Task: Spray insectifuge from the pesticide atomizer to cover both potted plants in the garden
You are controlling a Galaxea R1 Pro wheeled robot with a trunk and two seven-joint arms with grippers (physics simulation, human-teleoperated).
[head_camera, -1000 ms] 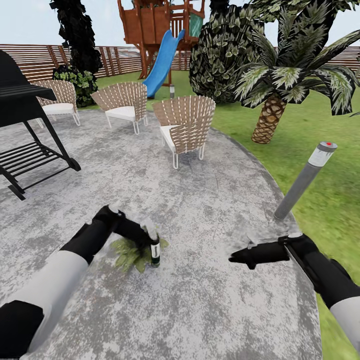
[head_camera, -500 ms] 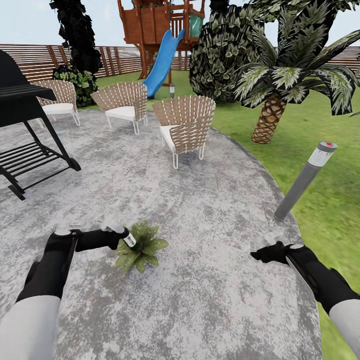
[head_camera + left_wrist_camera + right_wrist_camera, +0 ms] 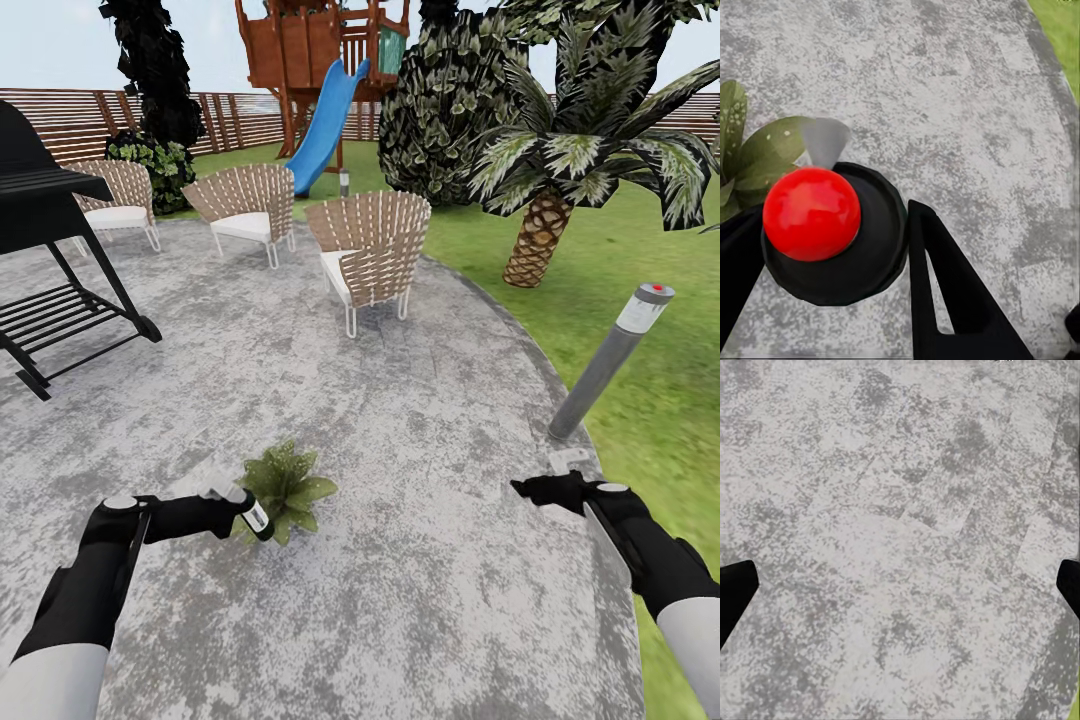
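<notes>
Tilted atomizer (image 3: 255, 512) apparently touching plant (image 3: 285, 488)

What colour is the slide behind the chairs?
Blue. The slide shows best in the head view, leaning off the brown wooden play tower.

Bright, even, shadowless rendered daylight

Rough, mottled grey stone paving (image 3: 420, 420); woven wicker chairs (image 3: 372, 255) on thin metal legs; matt black grill (image 3: 45, 200); glossy blue plastic slide (image 3: 325, 125); slatted wooden fence (image 3: 230, 118).
</notes>
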